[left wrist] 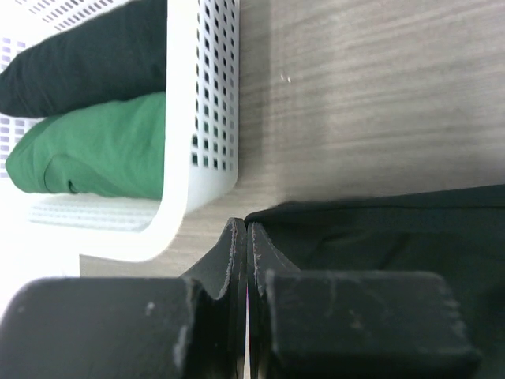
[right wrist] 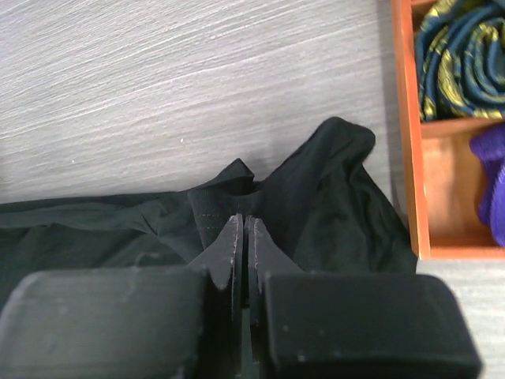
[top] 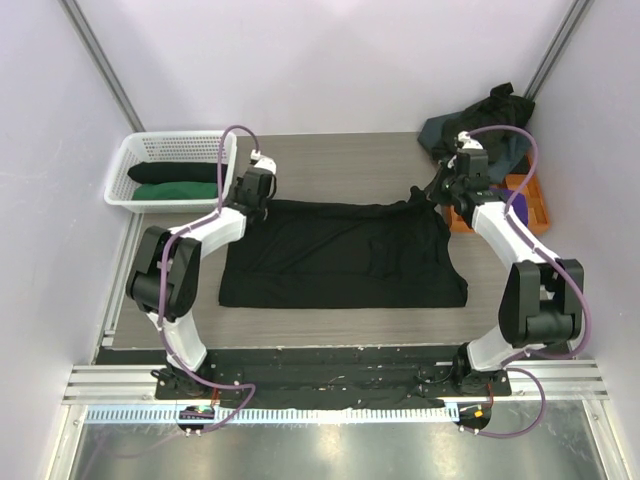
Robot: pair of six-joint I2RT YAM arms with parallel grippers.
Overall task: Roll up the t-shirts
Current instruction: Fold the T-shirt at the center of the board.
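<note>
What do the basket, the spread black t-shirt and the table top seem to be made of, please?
Basket: glossy white plastic, moulded lattice. Spread black t-shirt: soft matte knit, likely cotton; it creases. Table top: grey wood-grain laminate, probably.

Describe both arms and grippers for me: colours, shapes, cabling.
The left arm and right arm have white links, black joints and a purple cable looping along each. The left gripper and right gripper are matte black: blocky bodies, two wedge-shaped fingers tapering to thin, scuffed tips. No markings show.
</note>
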